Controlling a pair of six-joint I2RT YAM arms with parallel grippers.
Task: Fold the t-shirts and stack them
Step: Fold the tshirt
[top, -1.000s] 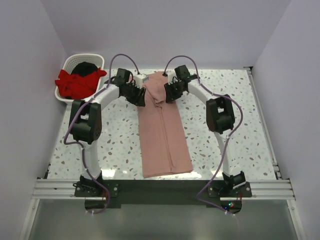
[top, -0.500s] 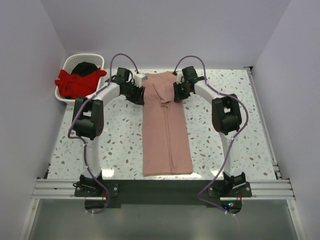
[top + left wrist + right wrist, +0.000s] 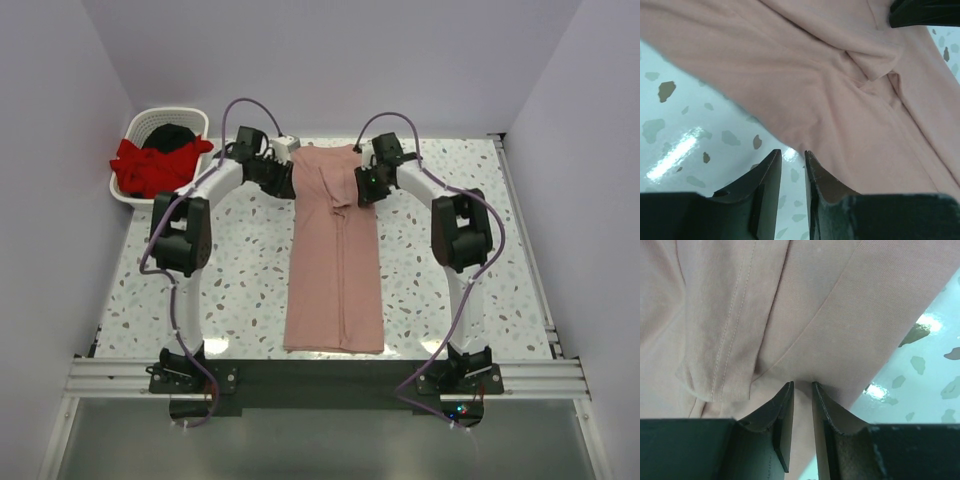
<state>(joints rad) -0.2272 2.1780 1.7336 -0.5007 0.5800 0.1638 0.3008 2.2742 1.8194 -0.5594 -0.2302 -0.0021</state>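
The dusty salmon-pink t-shirt (image 3: pixel 335 270) lies in a long narrow strip down the middle of the table, its far end spread wider. My left gripper (image 3: pixel 290 182) is at the shirt's far left edge; in the left wrist view its jaws (image 3: pixel 793 152) stand nearly together, empty, the cloth's edge (image 3: pixel 840 100) just beyond the tips. My right gripper (image 3: pixel 358 190) is at the far right edge, nearly shut with pink cloth (image 3: pixel 765 315) between its jaws (image 3: pixel 802 384). The red t-shirt (image 3: pixel 150 165) and the black t-shirt (image 3: pixel 170 135) lie in the basket.
The white slatted basket (image 3: pixel 195 118) stands at the far left corner of the speckled table (image 3: pixel 230 280). A small white object (image 3: pixel 285 146) is part of the left gripper's mount. Walls close the table in on the left, the right and the back.
The right gripper has moved to the right, away from the left. The shirt's far end still has a folded flap.
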